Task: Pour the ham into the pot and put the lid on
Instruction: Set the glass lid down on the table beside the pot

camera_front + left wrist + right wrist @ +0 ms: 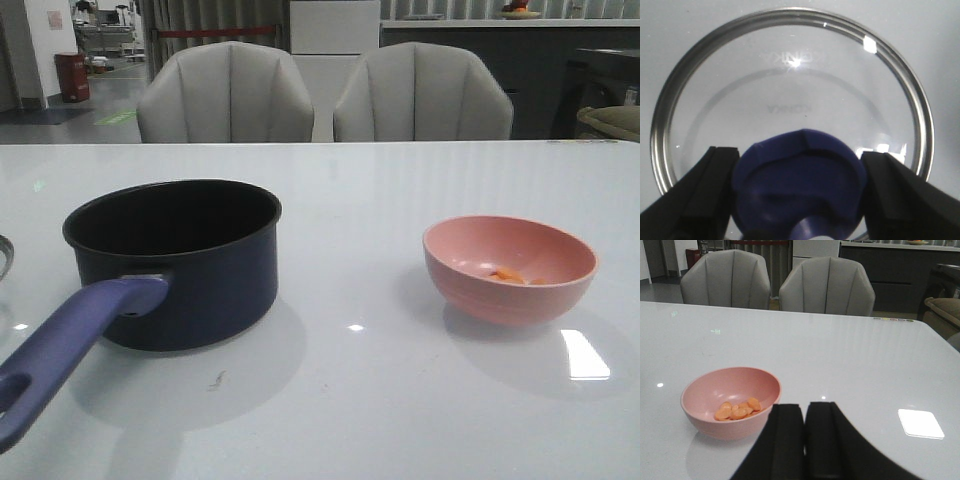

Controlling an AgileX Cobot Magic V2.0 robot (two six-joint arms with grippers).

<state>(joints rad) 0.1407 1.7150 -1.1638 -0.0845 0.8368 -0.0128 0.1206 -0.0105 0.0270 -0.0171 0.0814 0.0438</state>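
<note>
Lid (pixel 790 100) is far left, held up off the table (pixel 350 400); front view only catches a sliver of its rim at the left edge. Left gripper (pixel 799 195) is over it, fingers (pixel 700 195) closed on either side of the blue knob (pixel 799 185), gripping it. Next over: pot (pixel 180 270), upright, dark inside, looks empty, handle (pixel 70 345) pointing toward the robot's left-near corner. Well apart to the right is the pink bowl (pixel 510 270), upright, with the ham (pixel 737 410) in it, a small heap of orange chunks on the bottom. Right gripper (pixel 804 440) is near the bowl, on its right, fingers pressed together, holding nothing, not touching the bowl. So step in hand looks like the very start: ham not poured, pot uncovered. Judgement on next move: right gripper needs to spread, take the bowl by its rim, carry it over the pot mouth and tip it so the chunks drop inside, not on the table. Lid should wait until the bowl is out of the way, or the arms will crowd each other above the pot. Bowl wall is smooth and curved, so slip on the tilt is the main risk.
</note>
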